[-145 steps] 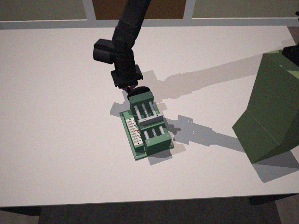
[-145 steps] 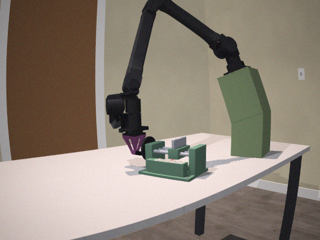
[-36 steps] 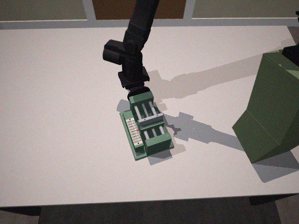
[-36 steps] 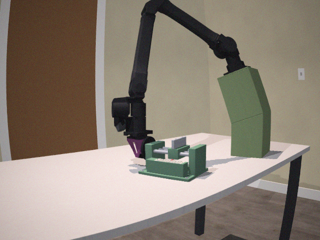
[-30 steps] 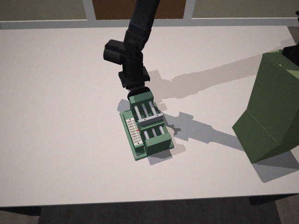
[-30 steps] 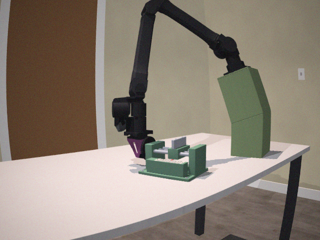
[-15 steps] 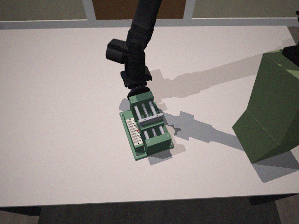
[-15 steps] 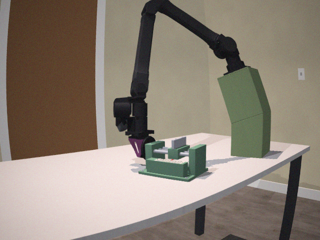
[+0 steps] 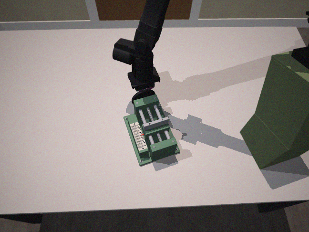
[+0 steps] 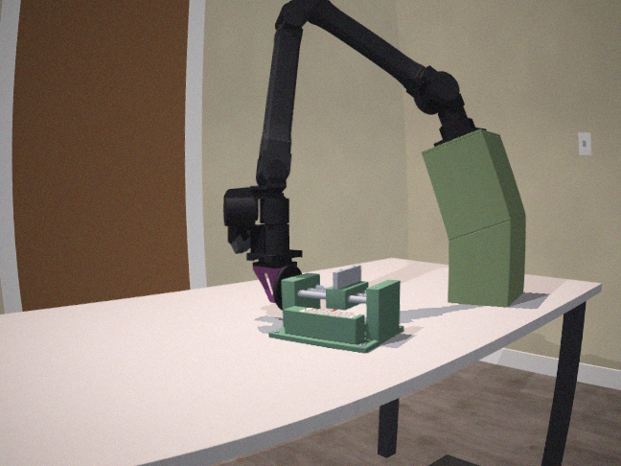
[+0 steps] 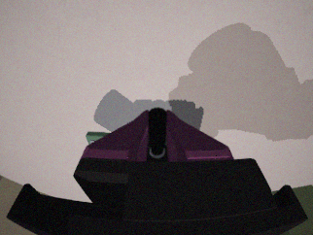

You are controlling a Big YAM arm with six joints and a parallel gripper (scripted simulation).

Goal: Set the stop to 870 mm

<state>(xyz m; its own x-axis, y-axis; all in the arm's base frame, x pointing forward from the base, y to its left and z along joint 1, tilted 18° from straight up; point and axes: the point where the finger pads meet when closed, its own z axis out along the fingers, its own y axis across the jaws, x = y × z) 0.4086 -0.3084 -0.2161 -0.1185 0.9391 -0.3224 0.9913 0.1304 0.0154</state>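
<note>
Operator: What is the setting?
Technician: You have a beige wall (image 10: 346,125) behind a pale table (image 9: 62,100) (image 10: 175,376) (image 11: 58,58). A green pedestal (image 9: 277,112) (image 10: 481,225) carries the black arm (image 9: 152,25) (image 10: 283,90), which arches over and descends to the fixture.

Operator: Where is the fixture?
Technician: Your green fixture (image 9: 163,149) (image 10: 383,311) sits on the table, well apart from the pedestal. Its black handwheel (image 9: 143,94) (image 10: 289,288) (image 11: 156,128) stands upright outside one end block.

Operator: What is the gripper state?
Technician: Your gripper (image 9: 145,89) (image 10: 275,300) (image 11: 157,116) points downward and is clamped on the handwheel, with a purple finger on either side of the black part in the wrist view. Release is not complete.

Operator: Where is the stop?
Technician: You find the grey stop (image 9: 156,123) (image 10: 347,276) upright on its green carriage, between the two end blocks.

Operator: What does the scale read?
Technician: On the pale scale (image 9: 138,137) (image 10: 320,313) beside the rods, your red pointer (image 9: 142,134) (image 10: 334,310) lies near mid-length. The numerals are too blurred to confirm 870 mm.

My gripper (image 9: 145,89) (image 10: 274,300) (image 11: 157,116) is farther to the right in the top and exterior views than it was nearly five seconds ago. From above, it now sits behind the middle of the handwheel (image 9: 142,94) (image 10: 285,277), where it used to stand toward the wheel's left side. My purple fingers (image 10: 266,283) are turned too: outside, I show a narrower face with one slot, where a broader one with two slots showed. My forearm (image 9: 152,23) (image 10: 282,90) leans less and comes down more upright. The shadow (image 9: 129,107) left of the wheel has drawn in rightward with me.
</note>
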